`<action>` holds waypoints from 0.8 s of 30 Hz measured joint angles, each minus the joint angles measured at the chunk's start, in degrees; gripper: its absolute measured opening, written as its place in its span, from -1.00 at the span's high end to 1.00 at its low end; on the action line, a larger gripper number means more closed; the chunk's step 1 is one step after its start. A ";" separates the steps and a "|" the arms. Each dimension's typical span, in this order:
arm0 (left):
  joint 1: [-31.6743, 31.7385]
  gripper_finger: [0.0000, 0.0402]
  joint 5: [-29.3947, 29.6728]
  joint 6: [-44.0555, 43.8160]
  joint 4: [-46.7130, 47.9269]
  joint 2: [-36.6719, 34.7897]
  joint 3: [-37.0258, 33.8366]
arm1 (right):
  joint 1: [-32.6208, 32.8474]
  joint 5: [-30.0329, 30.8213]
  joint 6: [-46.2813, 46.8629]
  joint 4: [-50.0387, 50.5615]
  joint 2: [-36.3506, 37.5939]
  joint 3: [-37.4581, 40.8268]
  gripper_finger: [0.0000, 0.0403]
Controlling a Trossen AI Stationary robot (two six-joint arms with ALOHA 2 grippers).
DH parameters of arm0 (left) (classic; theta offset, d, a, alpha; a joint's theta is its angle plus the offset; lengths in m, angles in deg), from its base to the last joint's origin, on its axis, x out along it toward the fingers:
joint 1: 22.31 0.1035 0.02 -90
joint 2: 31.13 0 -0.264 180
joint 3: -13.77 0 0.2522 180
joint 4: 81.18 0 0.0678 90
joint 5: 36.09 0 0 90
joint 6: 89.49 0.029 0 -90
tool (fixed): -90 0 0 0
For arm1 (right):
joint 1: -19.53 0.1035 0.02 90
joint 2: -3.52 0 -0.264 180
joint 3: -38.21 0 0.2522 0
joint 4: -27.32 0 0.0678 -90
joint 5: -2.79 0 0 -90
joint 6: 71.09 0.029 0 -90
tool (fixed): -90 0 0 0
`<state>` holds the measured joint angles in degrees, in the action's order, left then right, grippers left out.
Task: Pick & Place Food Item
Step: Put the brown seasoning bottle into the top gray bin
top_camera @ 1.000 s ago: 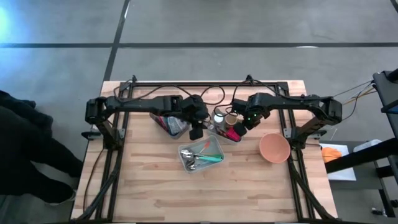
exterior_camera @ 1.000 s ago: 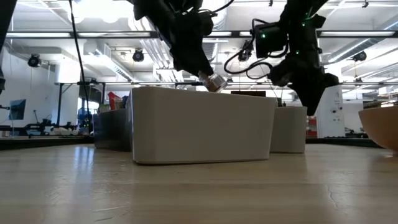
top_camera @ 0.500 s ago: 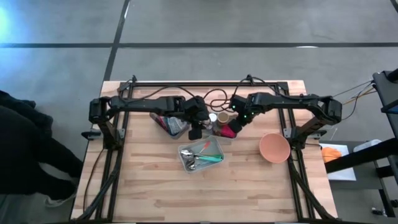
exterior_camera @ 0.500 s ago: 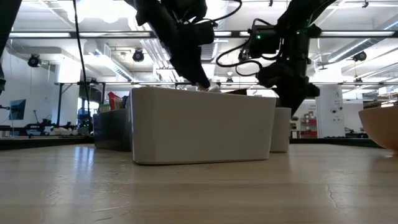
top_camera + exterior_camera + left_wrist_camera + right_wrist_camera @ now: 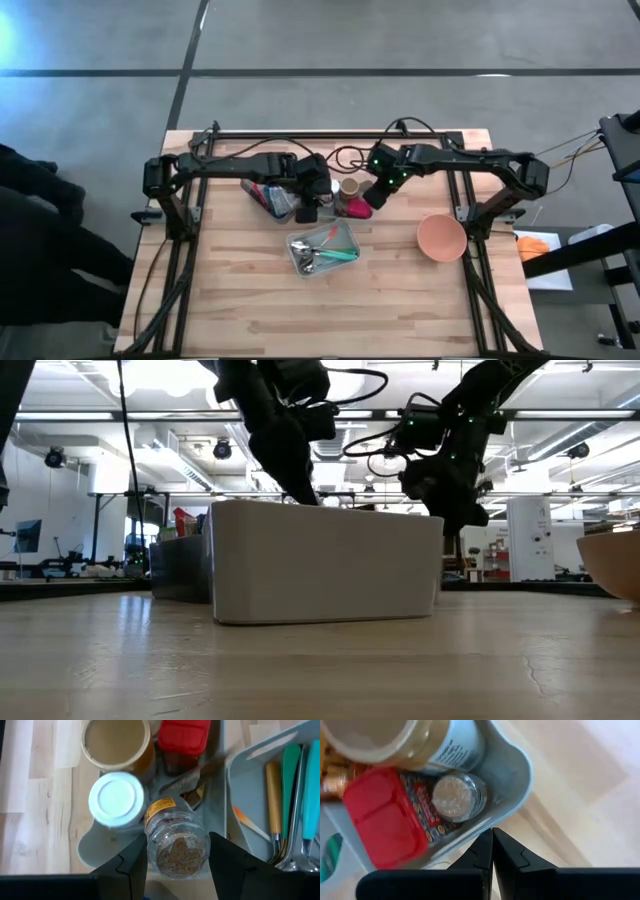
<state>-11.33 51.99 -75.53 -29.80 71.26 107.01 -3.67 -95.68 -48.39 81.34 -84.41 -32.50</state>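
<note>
Seen from above, both arms are meeting over a grey bin [image 5: 352, 210] near the middle of the wooden table [image 5: 240, 300], with a tray of utensils [image 5: 325, 248] just in front of it and a terracotta bowl [image 5: 441, 237] sitting off to the right. From table height, the tray's pale wall [image 5: 325, 565] is filling the foreground while the two arms are dipping behind it. Through the left wrist camera, the left gripper [image 5: 177, 857] is gripping a glass spice jar [image 5: 176, 840] with its fingers [image 5: 131, 862] partly apart around the jar's sides, tilted over the bin beside a white-lidded jar [image 5: 117, 799], a tan tub [image 5: 117, 743] and a red-capped container [image 5: 183, 737]. Through the right wrist camera, the right gripper [image 5: 492, 851] is hovering at the bin's rim [image 5: 521, 767] with its fingers pressed together, holding nothing.
</note>
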 joint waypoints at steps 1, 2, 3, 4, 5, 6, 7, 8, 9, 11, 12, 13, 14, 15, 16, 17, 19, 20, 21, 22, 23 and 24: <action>-0.02 0.20 0.02 0.49 0.24 0.00 0.00 | 0.06 -0.96 0.02 -0.47 -0.30 0.00 0.96; -0.02 0.20 0.04 1.00 0.64 0.00 0.00 | 0.04 -2.27 0.03 -0.98 -0.69 0.00 0.96; 0.00 0.20 0.08 1.37 1.28 0.00 0.00 | 0.06 -3.61 0.00 -1.89 -1.20 0.00 0.96; -0.01 0.20 0.05 1.61 1.94 0.00 0.00 | 0.11 -5.15 0.00 -2.99 -1.69 0.00 0.96; -0.02 0.20 0.12 1.74 2.51 0.00 0.00 | 0.11 -6.09 0.00 -3.90 -2.06 0.00 0.96; -0.02 0.20 0.24 2.05 3.12 0.00 0.00 | 0.27 -6.27 0.06 -4.59 -2.37 0.00 0.96; -0.02 0.20 0.27 2.32 3.71 0.00 0.00 | 0.43 -6.32 0.29 -5.18 -2.55 0.00 0.96; -0.02 0.20 0.47 2.38 4.38 0.00 0.00 | 0.44 -6.38 0.44 -5.62 -2.59 0.00 0.96; -0.02 0.20 0.59 2.40 5.11 0.00 0.00 | 0.46 -6.42 0.42 -6.02 -2.65 0.00 0.96; 0.08 0.20 0.66 2.36 6.40 0.00 0.00 | 0.46 -6.50 0.33 -6.67 -2.67 0.00 0.96; 0.11 0.20 0.66 2.36 7.03 0.01 0.00 | 0.44 -6.54 0.17 -6.74 -2.67 -0.03 0.96; 0.11 0.20 0.66 2.33 7.41 0.42 0.03 | 0.43 -6.57 -0.04 -6.58 -2.67 -0.19 0.96; 0.16 0.20 0.65 2.14 7.88 0.83 0.19 | 0.43 -6.56 -0.25 -6.53 -2.67 -0.40 0.96; 0.22 0.20 0.66 1.63 8.49 1.32 0.32 | 0.45 -6.55 -0.45 -6.50 -2.67 -0.70 0.96; 0.22 0.20 0.63 1.25 9.15 2.09 0.51 | 0.46 -6.56 -0.61 -6.52 -2.67 -1.01 0.96; 0.26 0.20 0.61 1.00 9.73 2.92 1.03 | 0.43 -6.55 -0.66 -6.56 -2.68 -1.39 0.96; 0.26 0.20 0.59 0.83 10.76 4.35 2.32 | 0.41 -6.55 -0.68 -6.57 -2.70 -2.25 0.96; 0.26 0.20 0.59 0.82 11.81 5.20 3.08 | 0.41 -6.55 -0.72 -6.57 -2.72 -2.65 0.96; 0.26 0.20 0.54 0.83 12.71 6.03 4.01 | 0.41 -6.61 -0.80 -6.65 -2.70 -3.06 0.96; 0.35 0.20 0.46 0.83 13.14 6.53 4.82 | 0.41 -6.62 -0.85 -6.65 -2.70 -3.40 0.96; 0.38 0.20 0.44 0.85 13.84 7.33 5.59 | 0.43 -6.64 -0.86 -6.54 -2.70 -3.61 0.96; 0.42 0.20 0.34 0.95 14.82 7.91 6.47 | 0.43 -6.62 -0.87 -6.46 -2.70 -3.75 0.96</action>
<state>-10.91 52.33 -74.58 -14.99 79.16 113.48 -3.25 -102.31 -49.26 74.88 -87.11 -36.25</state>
